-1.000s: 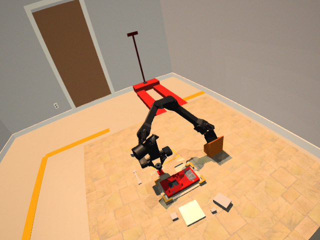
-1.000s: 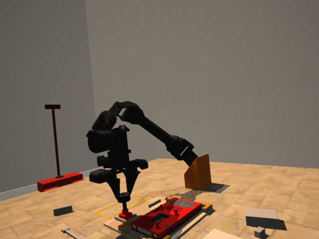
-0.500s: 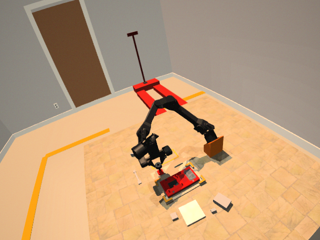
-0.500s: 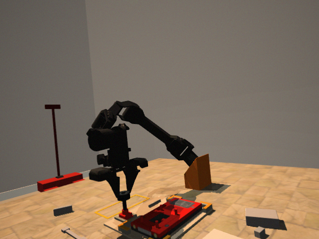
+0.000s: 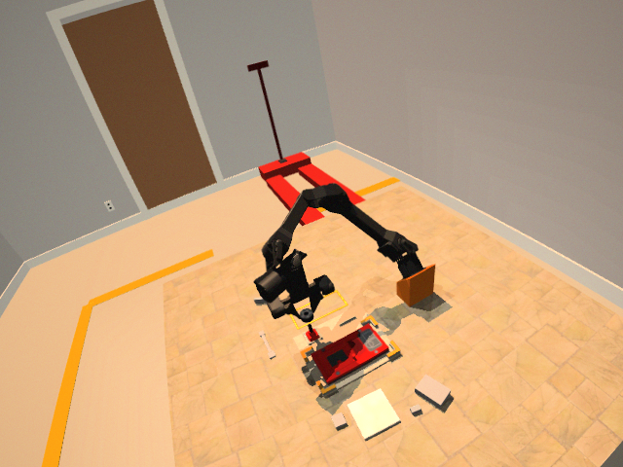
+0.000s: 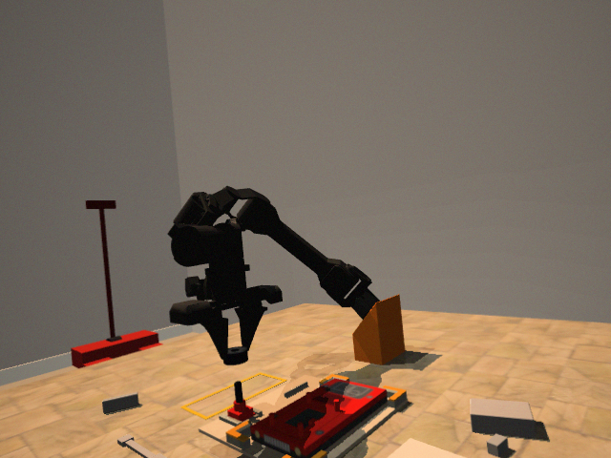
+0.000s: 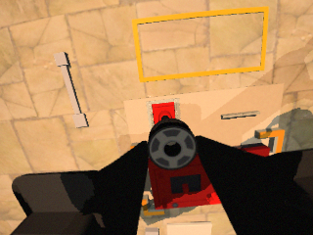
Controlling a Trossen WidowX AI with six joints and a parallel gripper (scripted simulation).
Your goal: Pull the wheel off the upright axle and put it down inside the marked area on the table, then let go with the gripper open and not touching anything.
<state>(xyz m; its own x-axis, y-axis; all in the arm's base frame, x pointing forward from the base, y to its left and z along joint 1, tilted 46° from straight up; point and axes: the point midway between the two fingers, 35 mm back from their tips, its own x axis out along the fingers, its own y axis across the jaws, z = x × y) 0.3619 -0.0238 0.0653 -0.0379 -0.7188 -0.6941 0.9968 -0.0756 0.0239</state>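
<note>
My gripper [image 5: 306, 315] [image 6: 236, 355] [image 7: 171, 143] is shut on the small dark grey wheel [image 5: 305, 314] [image 6: 237, 353] [image 7: 171, 146] and holds it in the air, clear above the upright axle [image 5: 310, 330] [image 6: 238, 391]. The axle is a short dark pin on a red base; in the wrist view the wheel hides most of the pin. The marked area is a yellow outlined rectangle [image 5: 344, 300] [image 6: 207, 415] [image 7: 201, 74] on the floor, just beyond the axle.
A red chassis [image 5: 349, 355] [image 6: 315, 416] [image 7: 181, 183] on an orange-cornered fixture lies beside the axle. A pale rod [image 5: 267, 344] [image 7: 71, 90], a thin grey bar [image 6: 296, 389] [image 7: 240, 116], grey blocks [image 6: 120, 403] [image 6: 500, 416] and a cream plate [image 5: 373, 413] lie around. The arm's orange base [image 5: 417, 285] [image 6: 381, 331] stands behind.
</note>
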